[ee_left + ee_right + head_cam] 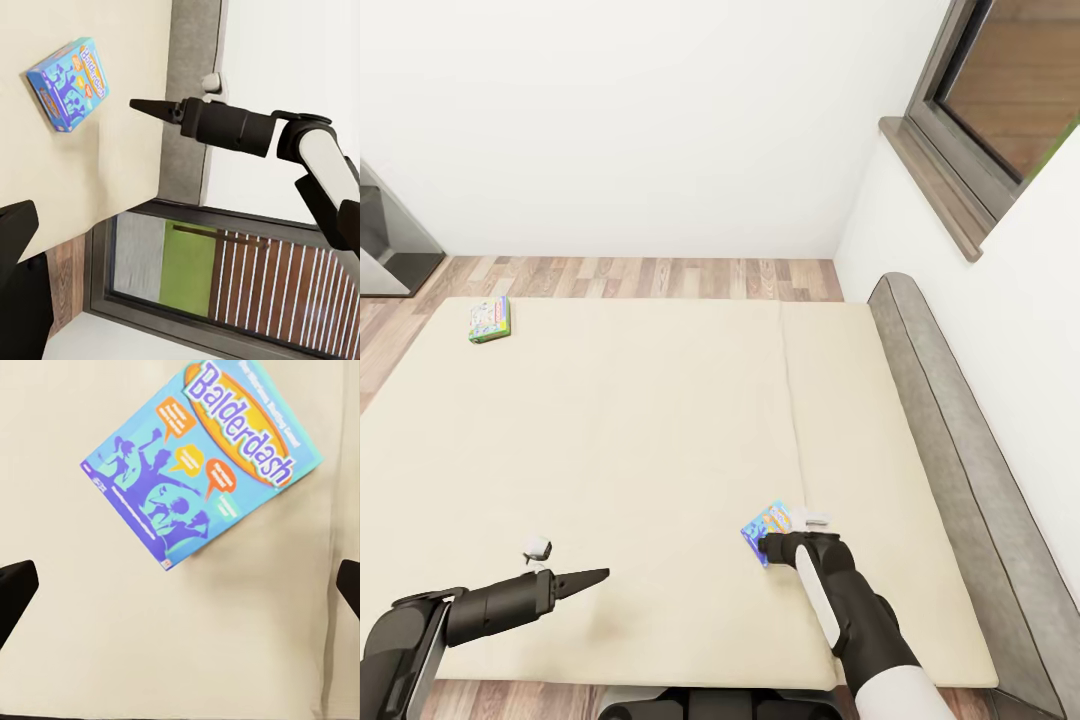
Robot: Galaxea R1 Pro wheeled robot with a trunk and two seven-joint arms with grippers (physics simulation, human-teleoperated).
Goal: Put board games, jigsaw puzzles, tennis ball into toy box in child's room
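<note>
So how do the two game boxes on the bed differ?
The blue box lies near the headboard, just beyond the right gripper; the green-edged box lies at the far corner, away from both arms. The blue one lies flat; the green-edged one lies flat too. Both are small, colourful and ungrasped.

The mattress of the bed (660,420) is plain beige, edged on one side by a grey headboard (950,400). The small board game (201,461) near the right arm is bright blue with an orange oval carrying purple "Balderdash" lettering, orange and yellow speech bubbles and dark purple silhouettes. The far box (490,319) looks green-edged with a pale, busily printed top, though it is too small to read. Both arms are black, the right one (860,620) with a white sleeve. The floor (660,275) is striped brown and grey wood plank, the walls white, the window frame (940,150) dark brownish grey.
</note>
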